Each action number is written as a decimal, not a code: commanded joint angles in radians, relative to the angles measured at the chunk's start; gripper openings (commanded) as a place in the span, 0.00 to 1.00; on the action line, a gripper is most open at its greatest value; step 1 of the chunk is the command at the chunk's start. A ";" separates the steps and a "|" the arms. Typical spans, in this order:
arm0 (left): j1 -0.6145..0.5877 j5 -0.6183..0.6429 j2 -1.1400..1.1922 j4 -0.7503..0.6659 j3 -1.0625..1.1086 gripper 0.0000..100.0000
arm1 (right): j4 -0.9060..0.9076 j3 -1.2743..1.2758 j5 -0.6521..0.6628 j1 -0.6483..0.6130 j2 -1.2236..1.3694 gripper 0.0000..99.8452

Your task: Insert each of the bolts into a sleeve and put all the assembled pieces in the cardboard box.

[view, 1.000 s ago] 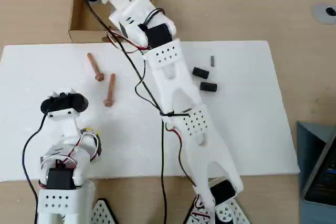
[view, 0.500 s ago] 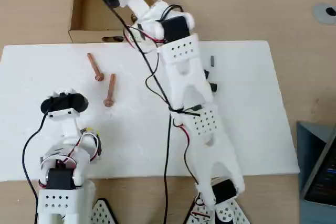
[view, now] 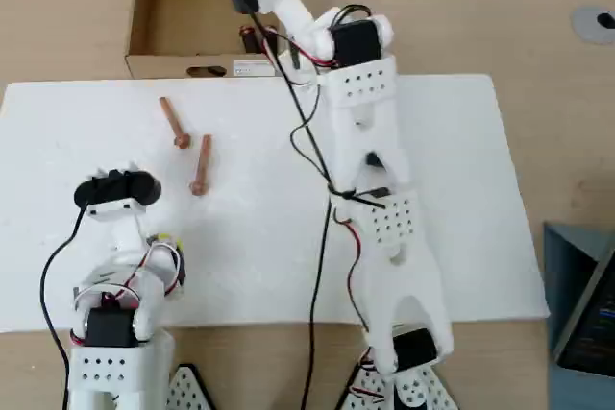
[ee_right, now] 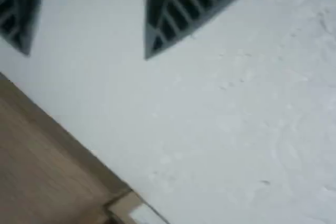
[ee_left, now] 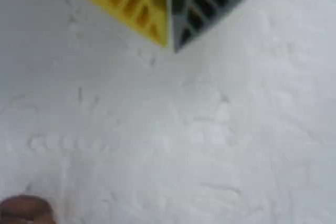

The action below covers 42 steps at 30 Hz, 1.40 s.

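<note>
The right arm (view: 370,160) lies stretched across the white foam mat (view: 461,237) to the cardboard box (view: 173,66). The right pincer (ee_right: 86,51) is spread wide and empty over the mat near the box's right front corner. A brown piece (view: 251,38) rests inside by the front wall. One bolt (view: 175,123) and a second bolt (view: 201,164) lie apart on open mat, well clear of its edges. The left pincer (ee_left: 169,41) is closed on nothing, some way from a bolt head (ee_left: 23,211).

Bolts (view: 176,124) on mat (view: 461,237), box (view: 183,16) behind
</note>
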 commanded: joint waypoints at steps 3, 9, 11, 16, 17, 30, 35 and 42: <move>-0.011 0.003 -0.010 -0.012 -0.006 0.00 | 0.023 0.093 0.009 0.070 -0.133 0.16; -0.011 0.003 -0.010 -0.012 -0.006 0.00 | 0.023 0.397 0.104 0.102 -0.352 0.16; -0.011 0.003 -0.010 -0.012 -0.006 0.00 | 0.021 0.532 0.164 0.105 -0.440 0.16; -0.011 0.003 -0.010 -0.011 -0.006 0.00 | 0.021 0.829 0.331 0.105 -0.599 0.16; -0.011 0.003 -0.010 -0.011 -0.006 0.00 | 0.021 0.877 0.359 0.105 -0.618 0.16; -0.011 0.003 -0.010 -0.011 -0.006 0.00 | -0.092 1.164 0.583 0.191 -0.642 0.17; -0.011 0.003 -0.010 -0.011 -0.006 0.00 | -0.176 1.262 0.618 0.191 -0.642 0.17; -0.011 0.003 -0.010 -0.011 -0.006 0.00 | -0.284 1.339 0.632 0.193 -0.634 0.19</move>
